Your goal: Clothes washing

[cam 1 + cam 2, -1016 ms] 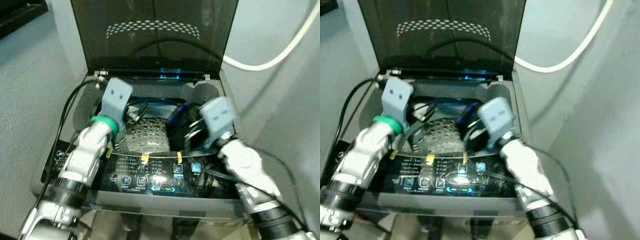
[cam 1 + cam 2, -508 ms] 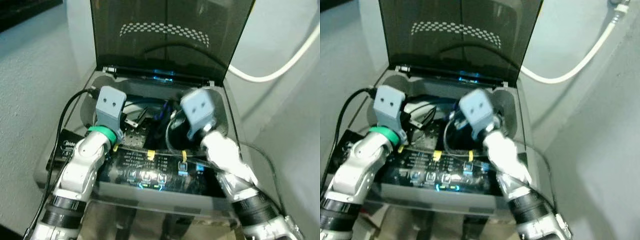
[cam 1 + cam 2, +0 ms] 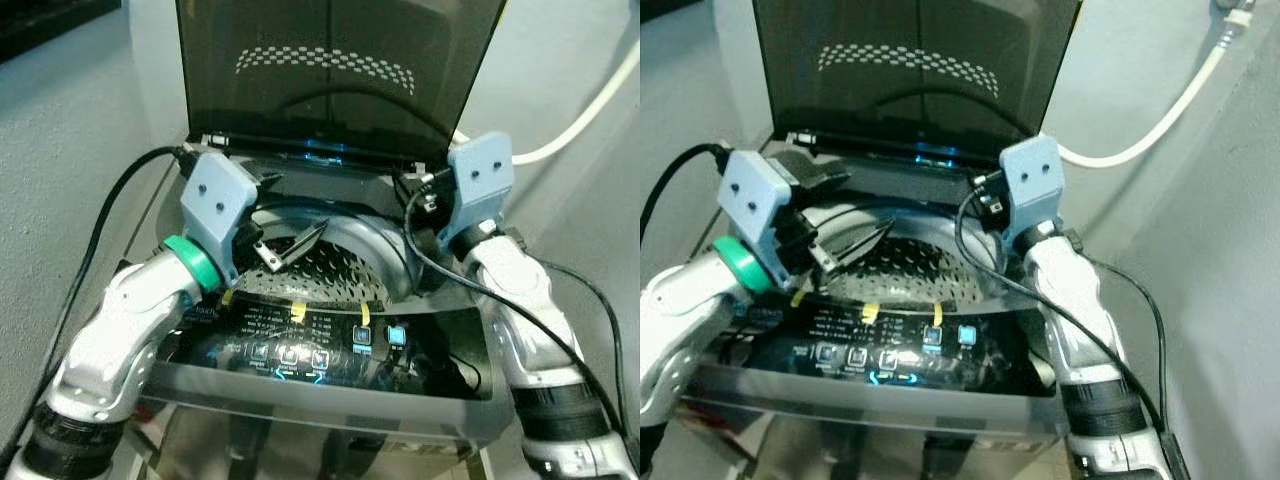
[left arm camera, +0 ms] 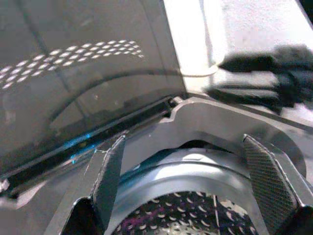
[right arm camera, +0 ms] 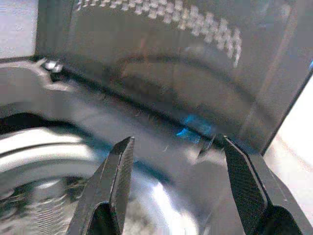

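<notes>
Above the round silver drum with little holes (image 3: 320, 265) of the grey top-loading washing machine (image 3: 300, 385), both arms of the robot are held up. Its dark see-through lid (image 3: 340, 70) stands straight up at the back, so the drum is open for putting clothes in. The left gripper (image 4: 188, 171) hangs over the near left side of the opening with its two black fingers spread wide and nothing between them, so it looks ready to reach in or pull back. The right gripper (image 5: 178, 183) is up at the back right corner, near the lid hinge, also spread and holding nothing. No clothes can be seen on the part of the drum that shows; what lies deeper is hidden. At the front, the black control panel with glowing blue buttons (image 3: 310, 350) is lit, so the machine seems switched on. A white hose (image 3: 1150, 120) curves along the grey wall behind.
</notes>
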### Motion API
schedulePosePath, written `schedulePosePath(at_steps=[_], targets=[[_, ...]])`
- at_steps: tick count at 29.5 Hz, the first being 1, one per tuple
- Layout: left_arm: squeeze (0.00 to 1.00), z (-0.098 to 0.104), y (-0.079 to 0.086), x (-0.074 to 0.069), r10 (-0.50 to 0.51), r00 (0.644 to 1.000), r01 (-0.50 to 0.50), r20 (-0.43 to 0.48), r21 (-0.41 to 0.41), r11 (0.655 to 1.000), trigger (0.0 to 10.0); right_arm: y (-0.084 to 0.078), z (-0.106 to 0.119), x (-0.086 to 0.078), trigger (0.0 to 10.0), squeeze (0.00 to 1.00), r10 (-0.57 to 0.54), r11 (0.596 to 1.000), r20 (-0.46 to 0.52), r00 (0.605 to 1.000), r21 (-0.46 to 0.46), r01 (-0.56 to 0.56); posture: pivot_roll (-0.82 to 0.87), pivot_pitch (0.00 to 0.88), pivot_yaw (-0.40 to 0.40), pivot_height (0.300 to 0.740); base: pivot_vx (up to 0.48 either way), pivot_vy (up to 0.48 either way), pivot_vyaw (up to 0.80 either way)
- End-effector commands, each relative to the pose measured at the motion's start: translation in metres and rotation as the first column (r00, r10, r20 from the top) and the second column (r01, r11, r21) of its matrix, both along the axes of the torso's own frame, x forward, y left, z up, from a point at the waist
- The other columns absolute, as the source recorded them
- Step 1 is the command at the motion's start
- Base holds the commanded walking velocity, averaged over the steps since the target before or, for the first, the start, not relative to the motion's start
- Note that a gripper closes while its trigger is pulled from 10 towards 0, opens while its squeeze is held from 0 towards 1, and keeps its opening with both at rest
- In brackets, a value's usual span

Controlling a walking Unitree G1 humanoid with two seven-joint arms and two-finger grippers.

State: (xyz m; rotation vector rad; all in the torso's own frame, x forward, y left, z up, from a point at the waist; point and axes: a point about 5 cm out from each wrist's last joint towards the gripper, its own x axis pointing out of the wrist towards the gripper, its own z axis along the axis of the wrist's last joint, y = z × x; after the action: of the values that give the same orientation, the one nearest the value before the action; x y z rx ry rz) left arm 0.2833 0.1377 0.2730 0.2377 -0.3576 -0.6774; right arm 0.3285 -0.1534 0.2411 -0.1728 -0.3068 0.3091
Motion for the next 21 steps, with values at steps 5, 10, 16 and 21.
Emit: schedulePosePath(at_steps=[5,10,16,21], targets=[[0.0,-0.015,-0.004,0.002,0.107,0.994,-0.109,-0.036,-0.045,0.993,10.0,0.006,0.003,-0.026,10.0,0.0,0.134,0.966,0.088,0.987,0.208,-0.15,0.1,0.008,-0.02,0.74,0.0,0.0,0.0],[0.0,-0.004,-0.008,0.009,0.186,0.983,-0.183,0.011,-0.135,0.974,10.0,0.008,0.031,-0.025,10.0,0.0,0.034,0.911,0.218,0.975,0.395,-0.12,0.09,0.007,-0.017,0.74,0.0,0.0,0.0],[0.0,0.007,-0.004,0.014,0.255,0.964,-0.241,0.073,-0.16,0.957,10.0,0.018,0.046,-0.021,10.0,0.0,-0.103,0.927,0.29,0.951,0.374,-0.013,0.09,0.0,0.0,0.74,0.0,0.0,0.0],[0.0,0.011,-0.008,0.016,0.258,0.962,-0.243,0.089,-0.154,0.958,10.0,0.026,0.041,-0.023,10.0,0.0,-0.149,0.938,0.3,0.942,0.345,0.039,0.13,0.0,0.019,0.74,0.0,0.0,0.0]])
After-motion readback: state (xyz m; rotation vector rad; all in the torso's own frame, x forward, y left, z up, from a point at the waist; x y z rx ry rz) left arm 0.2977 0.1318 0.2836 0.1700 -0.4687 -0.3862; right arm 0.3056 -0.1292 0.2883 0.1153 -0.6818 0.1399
